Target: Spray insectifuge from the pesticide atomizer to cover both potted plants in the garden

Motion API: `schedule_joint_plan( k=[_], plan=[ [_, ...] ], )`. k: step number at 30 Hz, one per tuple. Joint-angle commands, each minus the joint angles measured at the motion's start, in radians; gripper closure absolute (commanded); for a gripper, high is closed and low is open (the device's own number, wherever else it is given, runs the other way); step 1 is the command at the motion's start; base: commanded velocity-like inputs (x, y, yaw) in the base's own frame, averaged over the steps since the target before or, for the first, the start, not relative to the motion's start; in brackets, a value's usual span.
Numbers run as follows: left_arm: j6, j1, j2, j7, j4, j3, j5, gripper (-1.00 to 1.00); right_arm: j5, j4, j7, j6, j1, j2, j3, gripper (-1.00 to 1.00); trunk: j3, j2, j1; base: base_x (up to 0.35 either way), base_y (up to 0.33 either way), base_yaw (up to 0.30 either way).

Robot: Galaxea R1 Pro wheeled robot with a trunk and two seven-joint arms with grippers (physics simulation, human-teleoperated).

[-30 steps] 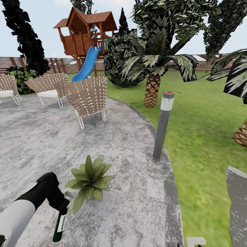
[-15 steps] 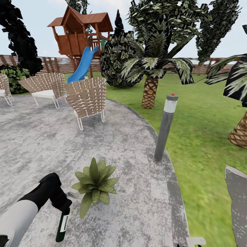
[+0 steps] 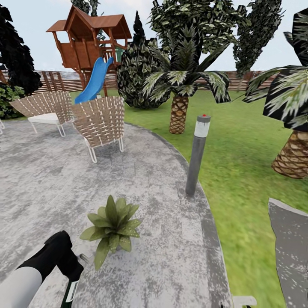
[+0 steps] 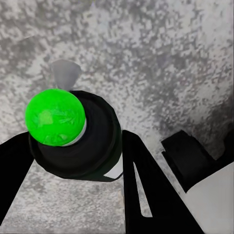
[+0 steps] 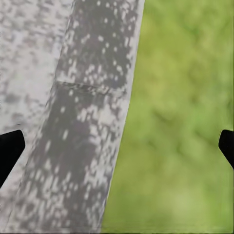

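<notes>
Grey bollard lamp (image 3: 196,155) beyond potted plant (image 3: 111,225)

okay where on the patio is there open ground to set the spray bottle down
Open paving lies between the potted plant, the nearest wicker chair and the bollard lamp, and from the plant toward the patio's lawn-side edge. It is tight beside the plant's leaves, where the left gripper holds the pesticide atomizer.

Robot body: two-tone arm, black grippers.
Left arm (image 3: 25,278) at head view 7 o'clock had a pale grey-white forearm shell and matte black wrist; left gripper (image 4: 73,161) fingers (image 4: 146,190) were flat black, slotted; right gripper (image 5: 117,146) fingertips (image 5: 9,148) were black.
</notes>
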Motion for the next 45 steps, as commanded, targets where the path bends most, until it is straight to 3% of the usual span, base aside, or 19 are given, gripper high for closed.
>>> schedule_joint_plan(
  k=[1,7,12,15,21,29,33,45],
  plan=[
    [0.006,0.000,-0.001,-0.007,-0.004,-0.002,-0.005,1.00,0.010,0.002,-0.002,-0.005,-0.001,0.000,-0.007,-1.00,-0.001,0.000,-0.001,-0.323,0.031,-0.001],
    [0.008,0.000,-0.009,0.073,-0.010,0.003,-0.002,1.00,0.008,0.002,-0.002,-0.005,-0.001,0.000,-0.009,-1.00,-0.001,0.000,-0.001,-0.250,0.195,-0.139],
    [0.010,0.000,-0.009,0.084,-0.011,0.004,0.044,1.00,0.008,0.000,-0.002,-0.005,-0.001,0.000,-0.010,-1.00,-0.001,0.000,-0.001,0.001,0.307,-0.288],
    [0.010,0.000,-0.016,0.088,-0.011,0.004,0.054,1.00,0.008,0.000,-0.002,-0.005,-0.001,-0.001,-0.011,-1.00,-0.001,0.000,-0.001,0.140,0.323,-0.298],
    [0.010,0.000,-0.019,0.089,-0.004,-0.001,0.055,1.00,0.008,0.000,-0.002,-0.005,-0.001,0.000,-0.010,-1.00,-0.001,0.000,-0.001,0.090,0.305,-0.263],
    [0.006,0.004,-0.017,0.096,0.004,-0.004,0.055,1.00,0.009,-0.001,-0.002,-0.005,-0.001,-0.002,-0.010,-1.00,-0.001,0.000,-0.001,0.003,0.052,-0.020],
    [0.006,0.005,-0.011,0.131,0.004,0.014,0.055,1.00,0.008,-0.003,-0.002,-0.005,-0.001,-0.002,-0.011,-1.00,-0.001,0.000,-0.001,0.000,0.000,-0.008],
    [0.007,0.005,-0.039,0.135,-0.009,0.030,0.056,1.00,0.009,-0.003,-0.002,-0.005,-0.001,-0.001,-0.010,-1.00,-0.001,0.000,-0.001,-0.222,0.085,-0.236]
  ],
)
